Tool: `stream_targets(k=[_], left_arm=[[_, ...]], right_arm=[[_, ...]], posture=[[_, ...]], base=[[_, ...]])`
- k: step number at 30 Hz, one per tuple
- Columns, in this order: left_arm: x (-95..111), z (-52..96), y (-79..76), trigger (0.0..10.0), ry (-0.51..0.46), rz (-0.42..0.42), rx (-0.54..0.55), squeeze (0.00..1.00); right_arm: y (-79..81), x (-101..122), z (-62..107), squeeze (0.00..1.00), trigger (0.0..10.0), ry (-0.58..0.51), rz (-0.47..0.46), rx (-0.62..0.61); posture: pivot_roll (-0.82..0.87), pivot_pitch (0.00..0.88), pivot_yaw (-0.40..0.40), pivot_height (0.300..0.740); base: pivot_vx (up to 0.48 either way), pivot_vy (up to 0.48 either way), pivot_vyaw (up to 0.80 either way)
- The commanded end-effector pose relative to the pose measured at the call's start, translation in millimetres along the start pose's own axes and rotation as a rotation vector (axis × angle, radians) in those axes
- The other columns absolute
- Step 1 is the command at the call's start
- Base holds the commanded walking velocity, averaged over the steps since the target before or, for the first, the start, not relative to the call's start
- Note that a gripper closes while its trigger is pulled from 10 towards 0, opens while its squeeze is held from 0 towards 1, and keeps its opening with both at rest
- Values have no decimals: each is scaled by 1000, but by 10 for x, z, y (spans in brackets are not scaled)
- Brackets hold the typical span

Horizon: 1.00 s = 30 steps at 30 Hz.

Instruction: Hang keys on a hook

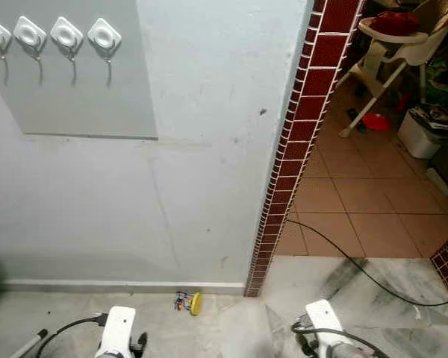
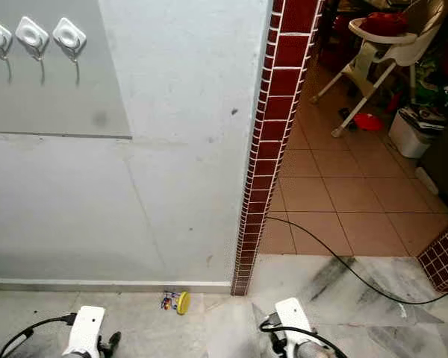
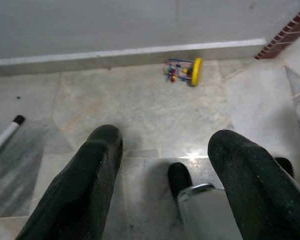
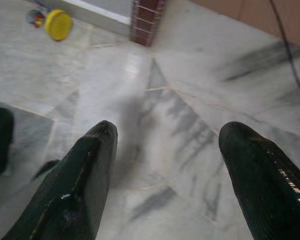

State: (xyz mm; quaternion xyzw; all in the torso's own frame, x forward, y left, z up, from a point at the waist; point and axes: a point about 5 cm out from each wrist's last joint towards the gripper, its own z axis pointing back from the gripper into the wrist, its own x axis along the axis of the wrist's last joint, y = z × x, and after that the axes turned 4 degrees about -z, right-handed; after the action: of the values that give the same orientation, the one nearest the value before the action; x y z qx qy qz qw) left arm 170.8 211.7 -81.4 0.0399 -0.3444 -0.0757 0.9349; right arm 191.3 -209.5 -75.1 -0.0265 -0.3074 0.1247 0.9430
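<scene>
Both claws, left claw [image 3: 162,175] and right claw [image 4: 165,175], are held wide open and empty; the keys [image 1: 188,302] by the baseboard should be approached low, then carried to a hook [image 1: 104,37].

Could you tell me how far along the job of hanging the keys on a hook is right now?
Nothing looks done yet. The keys lie on the floor by the baseboard, near the brick corner. The hooks on the wall are all bare. In hand: nothing; the left gripper and right gripper are open over the floor. Left: reach down, pick up the keys, lift them to a hook.
</scene>
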Motion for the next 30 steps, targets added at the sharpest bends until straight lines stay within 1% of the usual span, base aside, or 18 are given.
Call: stream_targets(k=[1, 6, 8, 10, 12, 14, 15, 17, 22, 30], left_arm=[[2, -1, -8, 10000, -1, -13, -2, 0], [1, 0, -8, 10000, -4, -13, 0, 0], [21, -3, -12, 10000, -21, 32, 7, 0], [43, -8, -22, 10000, -33, 47, 8, 0], [76, -15, -34, 10000, -52, 40, 6, 0], [113, -21, -51, 10000, -76, 60, 1, 0], [115, -22, -53, 10000, -76, 56, 2, 0], [109, -23, -65, 10000, -71, 52, 0, 0], [96, -22, -81, 10000, -63, 50, -7, 0], [29, -8, -94, 10000, -36, 49, -10, 0]], right_arm=[[16, 27, -7, 0, 10000, -9, 0, 4], [13, 33, -6, 0, 10000, -16, 11, 1], [10, 45, -5, 0, 10000, -29, 29, -4], [6, 49, -5, 0, 10000, -35, 26, -12], [38, 42, -6, 0, 10000, -38, 0, 5], [52, 36, -6, 0, 10000, -44, 22, -3], [64, 28, -5, 0, 10000, -41, 15, 5], [93, 7, -4, 0, 10000, -40, 34, 9], [133, -23, -1, 0, 10000, -38, 20, 24], [147, -41, 3, 0, 10000, -37, 10, 34]], posture=[[-29, 0, -17, 740], [-27, 0, -16, 740], [-31, 0, -13, 740], [-31, 0, -13, 740], [-37, 0, -11, 740], [-39, 0, -8, 740], [-39, 0, -8, 740], [-39, 0, -8, 740], [-43, 0, -5, 740], [-49, 0, -4, 740]], base=[[0, 0, 0], [0, 0, 0], [0, 0, 0], [0, 0, 0], [0, 0, 0], [0, 0, 0], [0, 0, 0], [0, 0, 0], [0, 0, 750], [0, 0, 800]])
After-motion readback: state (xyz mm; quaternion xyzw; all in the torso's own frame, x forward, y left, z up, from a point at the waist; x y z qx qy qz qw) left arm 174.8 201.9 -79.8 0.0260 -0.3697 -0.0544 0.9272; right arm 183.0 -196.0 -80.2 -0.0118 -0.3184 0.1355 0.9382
